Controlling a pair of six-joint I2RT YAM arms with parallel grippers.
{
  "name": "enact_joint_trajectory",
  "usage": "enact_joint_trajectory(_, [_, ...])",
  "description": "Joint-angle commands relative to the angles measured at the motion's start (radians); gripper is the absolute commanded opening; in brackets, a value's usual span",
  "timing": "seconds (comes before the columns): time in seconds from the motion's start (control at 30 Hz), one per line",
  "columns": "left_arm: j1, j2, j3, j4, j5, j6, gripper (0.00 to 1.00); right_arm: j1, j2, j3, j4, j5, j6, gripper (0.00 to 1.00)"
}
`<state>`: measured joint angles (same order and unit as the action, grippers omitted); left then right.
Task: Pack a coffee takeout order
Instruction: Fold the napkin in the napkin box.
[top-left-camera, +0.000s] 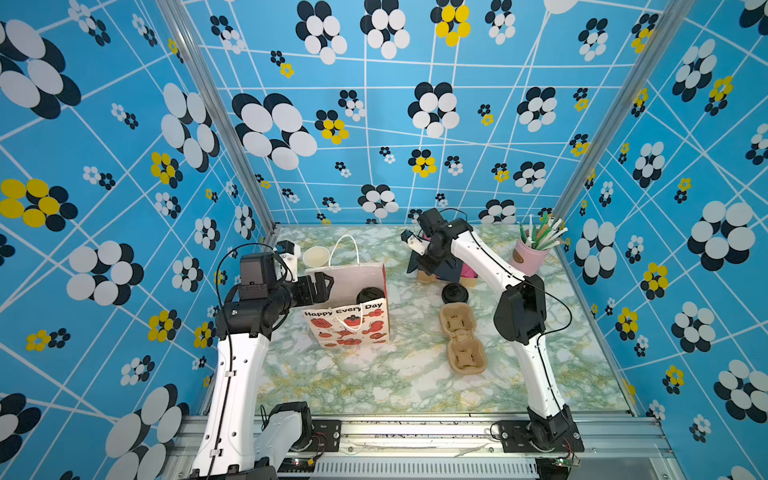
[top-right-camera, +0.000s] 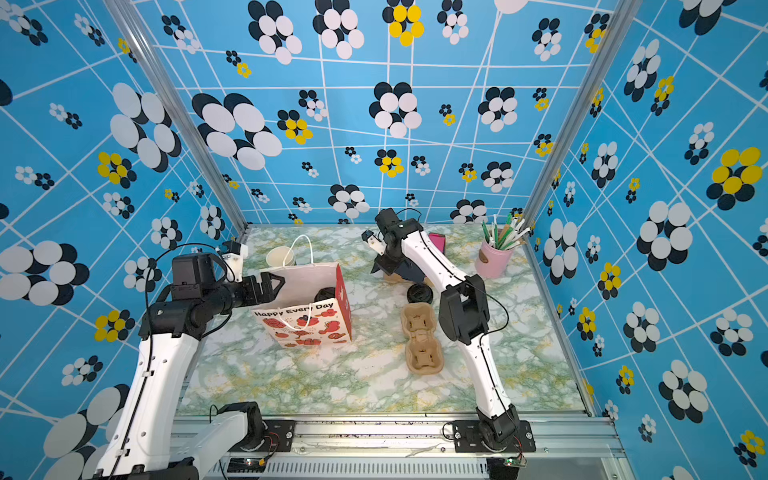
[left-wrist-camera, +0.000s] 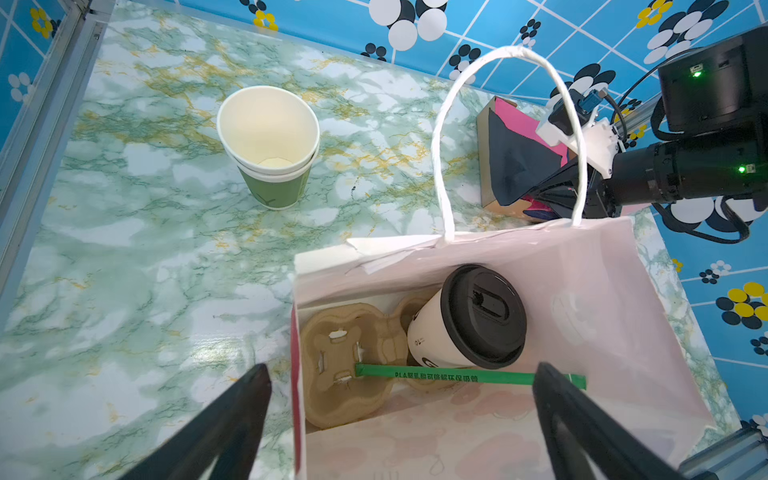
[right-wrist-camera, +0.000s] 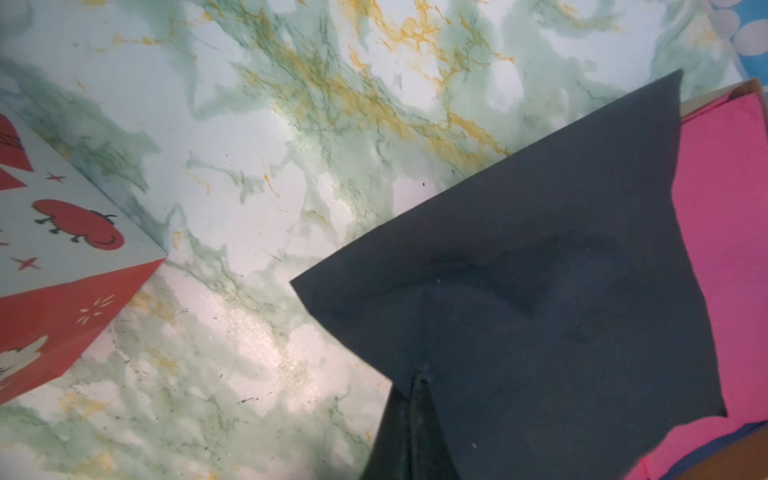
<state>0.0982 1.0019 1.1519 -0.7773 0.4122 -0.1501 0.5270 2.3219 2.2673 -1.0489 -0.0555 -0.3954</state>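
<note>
My left claw (top-left-camera: 326, 287) hangs released at the left rim of the gift bag (top-left-camera: 353, 328) on the counter's (top-left-camera: 374, 382) left half. Inside sits the white cup (left-wrist-camera: 432, 332), black lid (left-wrist-camera: 484, 316) on, tilted in a cardboard carrier (left-wrist-camera: 345, 345) beside a green straw (left-wrist-camera: 457, 377). Near the far edge my right claw (right-wrist-camera: 417, 378) is clenched on the black napkin (right-wrist-camera: 540, 270), hanging over the pink napkins (right-wrist-camera: 731, 249). As I judge it, the drink is packed and only the napkin is left to go in.

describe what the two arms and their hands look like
The left arm and right arm have white curved shells with black joint housings and thin black cables looping alongside. Each wrist carries a white camera bracket. The left hand and right hand are black, with tapered fingers.
</note>
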Motion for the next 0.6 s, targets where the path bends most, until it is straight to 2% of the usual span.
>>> enact_joint_trajectory(0.0, [0.006,-0.009,-0.014,0.013,0.007,0.000,1.00,-0.005,0.010,0.022,-0.070,-0.012,0.020,0.00])
enact_joint_trajectory(0.13, [0.007,-0.012,-0.018,0.012,0.005,0.001,1.00,-0.008,0.005,0.023,-0.036,0.077,0.023,0.00])
enact_joint_trajectory(0.37, [0.005,-0.017,-0.023,0.010,0.002,0.004,1.00,-0.044,-0.052,0.000,0.078,0.177,0.048,0.00])
enact_joint_trajectory(0.57, [0.007,-0.016,-0.024,0.010,0.000,0.004,1.00,-0.087,-0.043,0.024,0.156,0.244,0.046,0.00])
